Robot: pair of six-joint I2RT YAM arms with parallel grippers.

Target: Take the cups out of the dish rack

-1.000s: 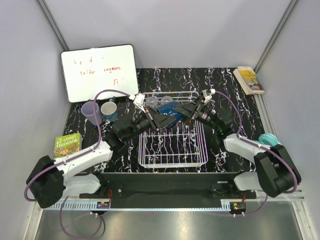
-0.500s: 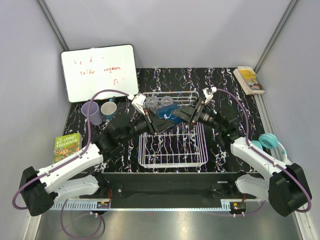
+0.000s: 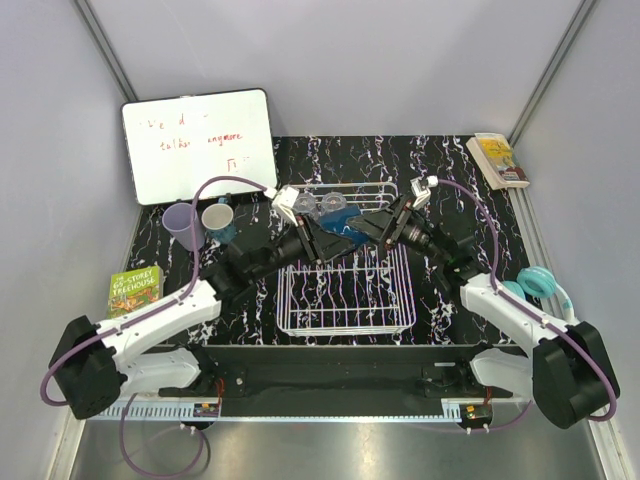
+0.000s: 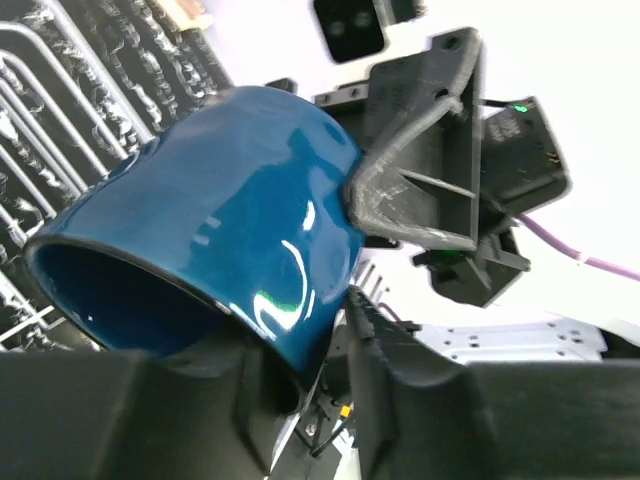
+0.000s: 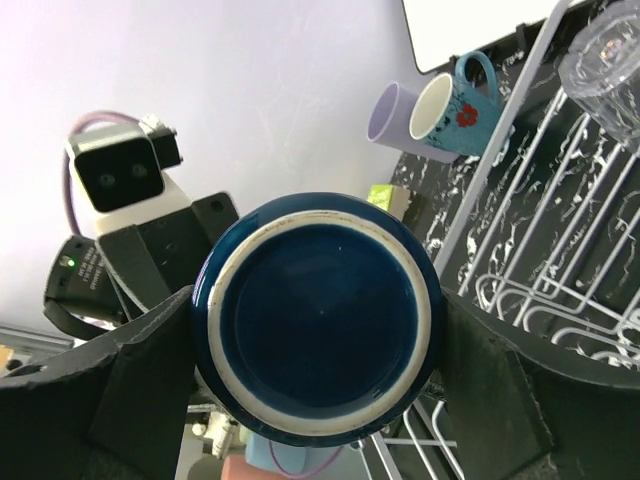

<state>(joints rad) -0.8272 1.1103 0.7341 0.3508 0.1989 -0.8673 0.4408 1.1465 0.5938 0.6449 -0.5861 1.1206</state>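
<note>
The dark blue mug (image 3: 340, 231) lies on its side, held in the air over the back of the white wire dish rack (image 3: 350, 300). My left gripper (image 3: 318, 241) is opening at its rim, one finger inside and one outside (image 4: 400, 350). My right gripper (image 3: 366, 228) is shut across the mug's base (image 5: 320, 320), with a finger (image 5: 150, 360) on either side. Two clear faceted glasses (image 3: 303, 207) (image 3: 333, 204) stand in the rack's back row. The lavender tumbler (image 3: 182, 226) and teal mug (image 3: 219, 220) stand on the table left of the rack.
A whiteboard (image 3: 200, 145) leans at the back left. A green book (image 3: 135, 288) lies at the left edge, another book (image 3: 497, 160) at the back right. Teal headphones (image 3: 538, 282) lie by the right arm.
Both grippers have stayed on the dark blue mug. The mug and both wrists have stayed nearly in place, but the left arm's elbow has moved.
</note>
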